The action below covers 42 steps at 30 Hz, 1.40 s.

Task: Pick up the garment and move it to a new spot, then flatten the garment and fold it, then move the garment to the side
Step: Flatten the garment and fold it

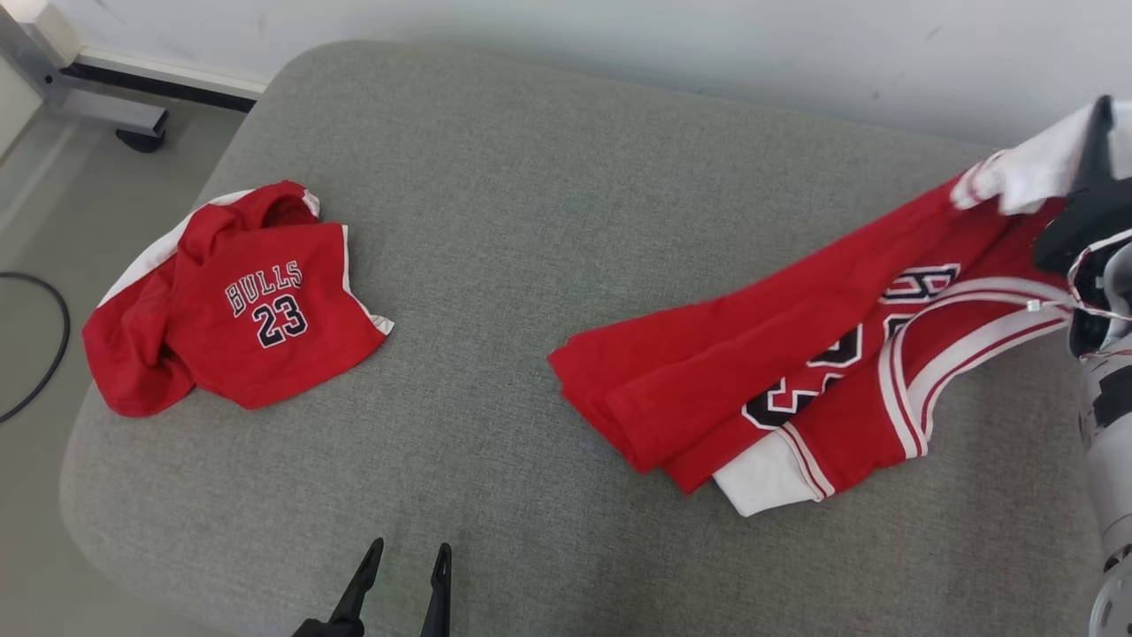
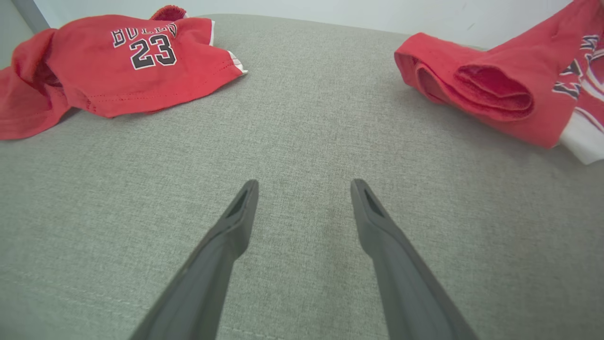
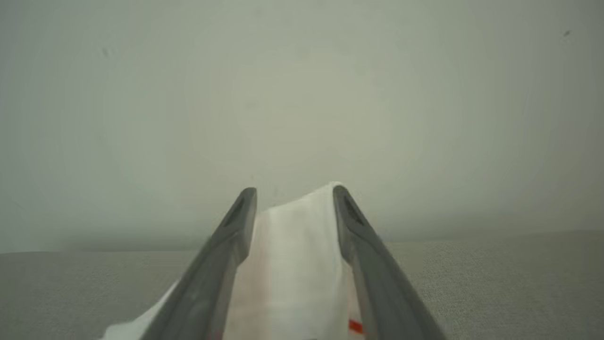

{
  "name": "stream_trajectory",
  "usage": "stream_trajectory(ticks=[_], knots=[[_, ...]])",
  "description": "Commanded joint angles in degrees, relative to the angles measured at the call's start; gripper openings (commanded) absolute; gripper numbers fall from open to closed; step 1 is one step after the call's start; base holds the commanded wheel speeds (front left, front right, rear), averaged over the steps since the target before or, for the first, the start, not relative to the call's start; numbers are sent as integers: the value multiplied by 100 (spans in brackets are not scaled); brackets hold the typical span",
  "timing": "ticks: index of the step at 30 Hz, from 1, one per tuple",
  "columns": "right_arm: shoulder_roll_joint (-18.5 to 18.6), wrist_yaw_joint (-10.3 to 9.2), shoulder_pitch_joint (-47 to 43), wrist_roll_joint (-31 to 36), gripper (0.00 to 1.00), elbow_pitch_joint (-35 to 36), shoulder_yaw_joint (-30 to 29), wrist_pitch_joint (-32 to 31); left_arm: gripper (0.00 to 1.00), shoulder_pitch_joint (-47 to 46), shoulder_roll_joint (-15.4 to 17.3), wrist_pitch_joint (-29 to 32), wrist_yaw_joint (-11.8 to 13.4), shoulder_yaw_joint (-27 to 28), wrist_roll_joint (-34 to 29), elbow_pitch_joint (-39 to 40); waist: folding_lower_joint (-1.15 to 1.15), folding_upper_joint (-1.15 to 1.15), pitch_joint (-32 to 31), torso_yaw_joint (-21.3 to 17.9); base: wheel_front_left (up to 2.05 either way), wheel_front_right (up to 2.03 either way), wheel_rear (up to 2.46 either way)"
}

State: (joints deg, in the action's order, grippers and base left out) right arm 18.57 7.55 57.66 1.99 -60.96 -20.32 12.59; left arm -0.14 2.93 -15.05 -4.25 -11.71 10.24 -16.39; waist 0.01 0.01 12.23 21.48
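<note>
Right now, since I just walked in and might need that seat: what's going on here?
The robot is handling a red jersey on the grey cushion. The right pincer has the jersey's white edge between its fingers, raised at the cushion's right side, while the rest lies bunched. Its jaws stand apart, so the grip looks loose. The left pincer hovers open and empty near the front. Red shorts lie crumpled at the left.
</note>
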Motion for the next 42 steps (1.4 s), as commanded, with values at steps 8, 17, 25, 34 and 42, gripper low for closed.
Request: stream_trajectory(ticks=[8,17,25,34,42], knots=[[-430,-12,-500,151,100,-228,114,257,100,-75,-5,-20,50,10,33,65,-1,-1,-176,-440,0,0,0],[-870,-13,-2054,-517,100,1405,898,266,100,-69,-4,-20,2,103,-21,111,-1,-1,-503,-939,0,0,0],[-1215,-13,-3887,-1192,100,2835,1209,267,100,-1,-4,-20,-42,144,24,82,-1,-1,-797,-1383,0,0,0],[-1427,-13,-4690,-1387,100,3355,1478,259,100,-383,-4,-20,-171,2,254,-151,-1,-1,-695,-1935,0,0,0],[-1420,-13,-4620,-1444,100,3454,1627,260,100,-905,-1,-20,-304,-321,801,-812,-1,-1,-462,-2305,0,0,0]])
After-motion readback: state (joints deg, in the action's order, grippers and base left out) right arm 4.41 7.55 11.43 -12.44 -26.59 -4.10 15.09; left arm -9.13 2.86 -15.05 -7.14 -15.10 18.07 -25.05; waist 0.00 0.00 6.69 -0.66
